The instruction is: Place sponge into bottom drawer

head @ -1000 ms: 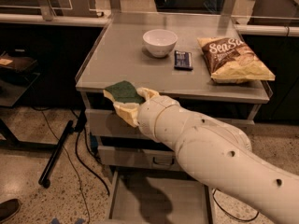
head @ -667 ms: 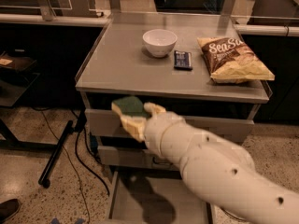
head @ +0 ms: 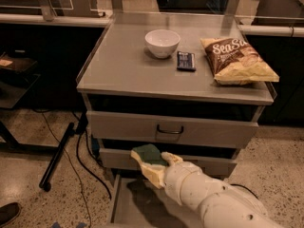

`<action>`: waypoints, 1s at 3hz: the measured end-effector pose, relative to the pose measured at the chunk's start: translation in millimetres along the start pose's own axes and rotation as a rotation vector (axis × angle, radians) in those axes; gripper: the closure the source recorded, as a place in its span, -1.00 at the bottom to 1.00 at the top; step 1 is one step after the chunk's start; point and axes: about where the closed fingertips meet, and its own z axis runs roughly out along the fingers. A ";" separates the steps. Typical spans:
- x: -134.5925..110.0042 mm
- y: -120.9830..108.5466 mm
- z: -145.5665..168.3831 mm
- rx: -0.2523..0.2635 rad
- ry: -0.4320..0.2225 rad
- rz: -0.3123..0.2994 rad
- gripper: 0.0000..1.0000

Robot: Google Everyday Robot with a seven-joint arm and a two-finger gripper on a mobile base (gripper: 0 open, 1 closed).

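Observation:
My gripper (head: 153, 166) is shut on the sponge (head: 148, 155), a yellow foam piece with a dark green face turned up. It hangs in front of the middle drawer, just above the open bottom drawer (head: 124, 204), whose flat grey floor shows below the sponge. My white arm (head: 213, 198) reaches in from the lower right and hides the right part of the drawer.
On the cabinet top (head: 118, 65) stand a white bowl (head: 162, 42), a dark bar (head: 185, 61) and a chip bag (head: 240, 61). The top drawer (head: 171, 129) with its handle is closed. A black stand leg (head: 59, 156) and cables lie on the floor at left.
My gripper has carried the sponge down from the cabinet's front edge, past the top drawer, to just above the open bottom drawer.

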 end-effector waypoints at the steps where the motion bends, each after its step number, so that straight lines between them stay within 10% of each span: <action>1: 3.4 -0.4 0.6 -0.003 0.002 0.008 1.00; 3: 70.8 0.3 17.3 -0.014 0.081 0.112 1.00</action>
